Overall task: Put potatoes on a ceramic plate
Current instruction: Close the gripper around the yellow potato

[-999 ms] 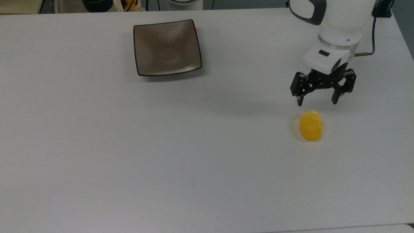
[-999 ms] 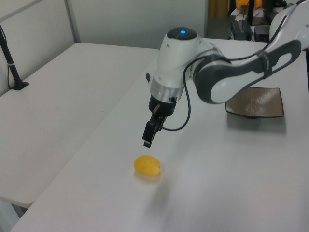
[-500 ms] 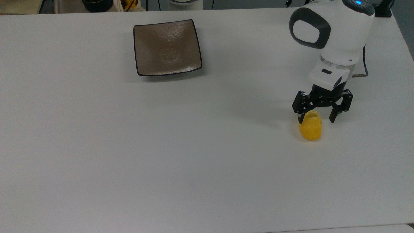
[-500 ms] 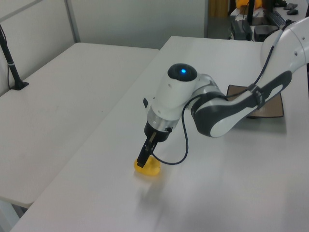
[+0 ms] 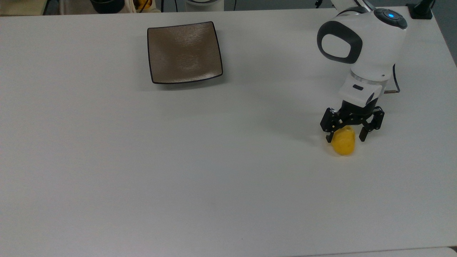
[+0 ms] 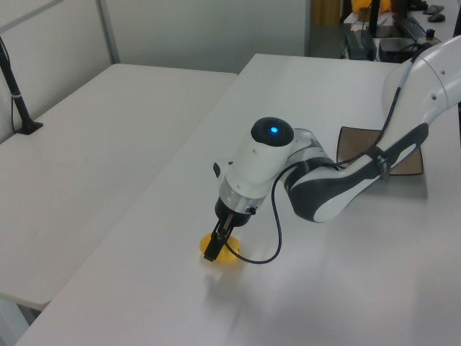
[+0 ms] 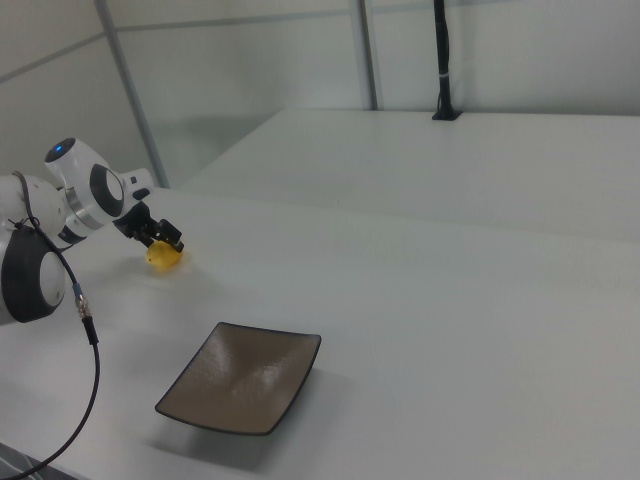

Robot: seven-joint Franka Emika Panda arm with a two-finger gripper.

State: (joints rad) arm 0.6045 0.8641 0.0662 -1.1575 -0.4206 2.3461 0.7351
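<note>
The potato [image 5: 343, 142] is a small yellow-orange lump lying on the white table at the top view's right; it also shows as potato [image 6: 229, 254] and potato [image 7: 164, 258]. My gripper [image 5: 345, 137] is open and lowered over it, one black finger on each side of the lump's upper end. The same gripper [image 6: 216, 251] [image 7: 163, 243] hangs from the white arm. The square brown ceramic plate [image 5: 184, 53] with a dark rim sits bare far off at the top view's upper left; the plate [image 7: 243, 378] is nearest in the right view, and the plate [image 6: 351, 141] is partly behind the arm.
The white table [image 5: 142, 160] spreads wide between potato and plate. A black cable [image 6: 268, 245] loops from the wrist close to the tabletop. A second white table [image 6: 86, 137] stands beside at the left view's left, with a black post [image 6: 16, 94] on it.
The gripper has come down from above and behind the potato until its open fingers straddle it. The potato and the plate have stayed where they were.
</note>
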